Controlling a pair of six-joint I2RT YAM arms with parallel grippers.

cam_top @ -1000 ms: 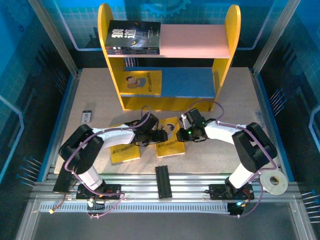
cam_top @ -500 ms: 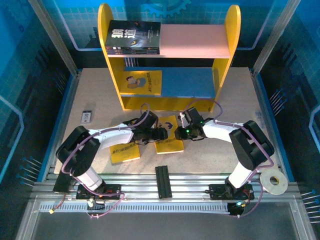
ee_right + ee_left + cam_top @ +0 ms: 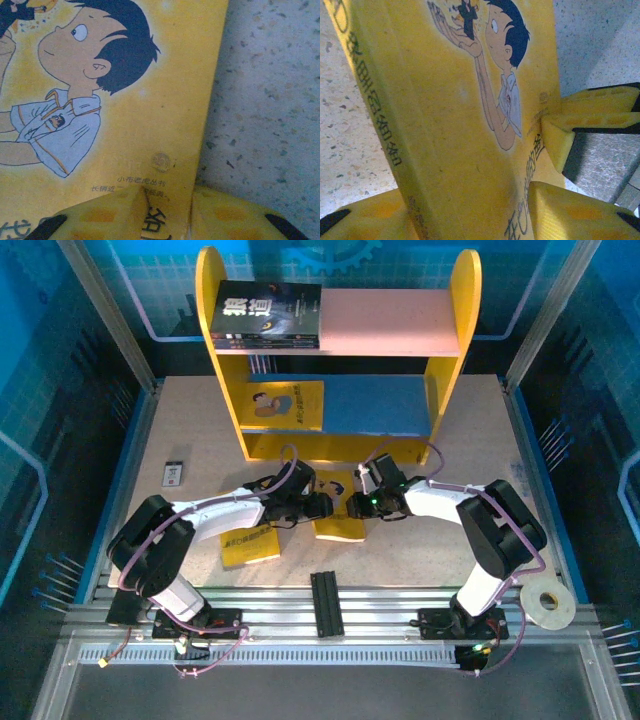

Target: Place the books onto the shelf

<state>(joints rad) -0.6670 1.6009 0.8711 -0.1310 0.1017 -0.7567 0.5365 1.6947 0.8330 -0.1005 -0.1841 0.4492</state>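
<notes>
- Four books are in sight: one dark, three yellow with a cartoon boy on the cover.
- The dark book (image 3: 268, 312) lies flat on the left end of the pink upper board of the shelf (image 3: 340, 350).
- The shelved yellow book (image 3: 286, 405) lies flat on the left part of the blue lower board.
- The spare yellow book (image 3: 250, 545) lies flat on the bench (image 3: 470, 430), partly under my left forearm.
- The middle yellow book (image 3: 338, 518) is on the bench just in front of the shelf, between my two grippers.
- My right gripper (image 3: 354, 506) is at this book's right edge. In the right wrist view one of its fingers (image 3: 100, 220) lies on the cover and the other sits past the edge, over the speckled bench. The jaws are narrow and pinched on that edge.
- In the left wrist view the middle yellow book is tilted, its spine toward the camera and the cover sloping away.
- My left gripper (image 3: 320, 507) is at the book's left edge, with its fingers (image 3: 570, 212) on either side of the spine end.
- My left jaws stand about halfway around the book; I cannot tell whether they press on it.
- A small card (image 3: 174, 474) lies on the bench at far left.
- A black bar (image 3: 327, 603) lies across the rails between my bases.
- A tape roll (image 3: 546, 606) sits by my right base.
</notes>
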